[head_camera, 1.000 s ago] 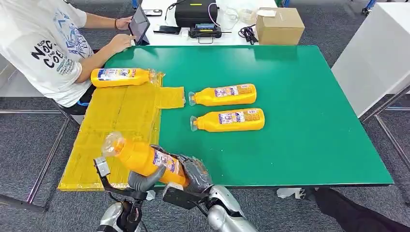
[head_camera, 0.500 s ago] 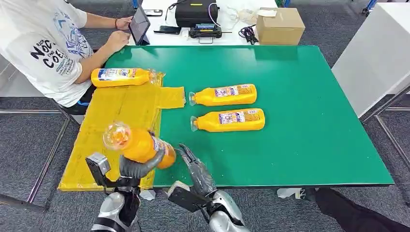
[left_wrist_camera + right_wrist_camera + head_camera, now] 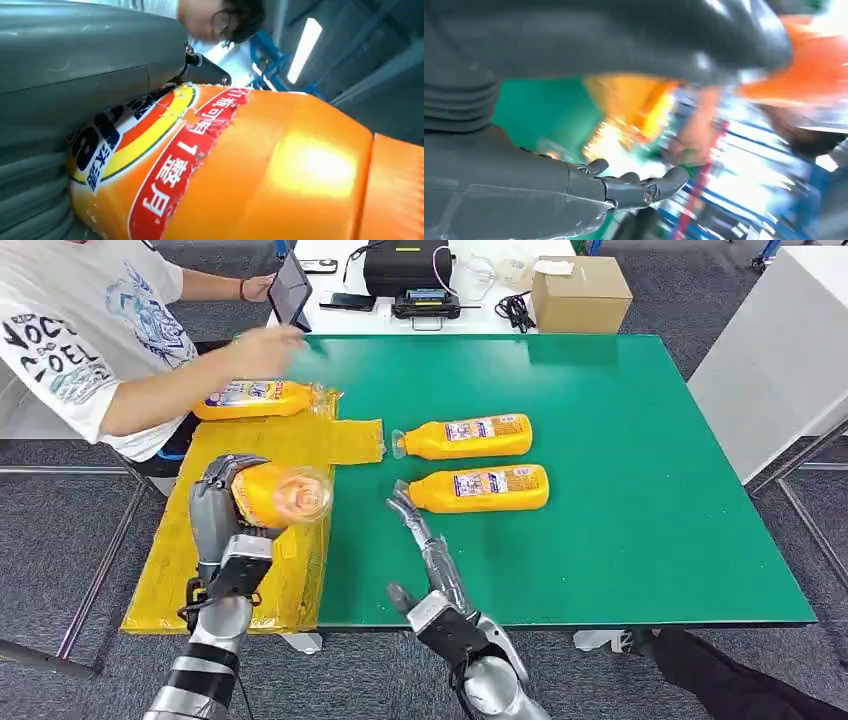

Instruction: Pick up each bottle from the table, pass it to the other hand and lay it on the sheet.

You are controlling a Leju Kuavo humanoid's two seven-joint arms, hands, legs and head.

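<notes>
My left hand (image 3: 222, 518) grips an orange bottle (image 3: 280, 494) above the yellow sheet (image 3: 250, 530), its clear cap end turned toward the head camera. The left wrist view looks close along the bottle's label (image 3: 165, 150) against my left hand (image 3: 75, 90). My right hand (image 3: 425, 550) is open over the green table (image 3: 620, 490), fingers stretched out near the cap of the nearer lying bottle (image 3: 478, 488); in the blurred right wrist view its fingers (image 3: 629, 187) are spread and hold nothing. A second bottle (image 3: 465, 436) lies behind it. Another bottle (image 3: 255, 399) lies on the sheet's far end.
A person in a white shirt sits at the far left; their hand (image 3: 265, 345) reaches over the bottle on the sheet. Behind the green table stand a tablet (image 3: 288, 288), a black case (image 3: 405, 267) and a cardboard box (image 3: 577, 292). A white cabinet (image 3: 780, 350) stands at the right.
My right hand let go of the bottle and swung up and forward over the table, open. My left hand lifted the bottle over the sheet. The person's hand left the tablet and reached toward the sheet.
</notes>
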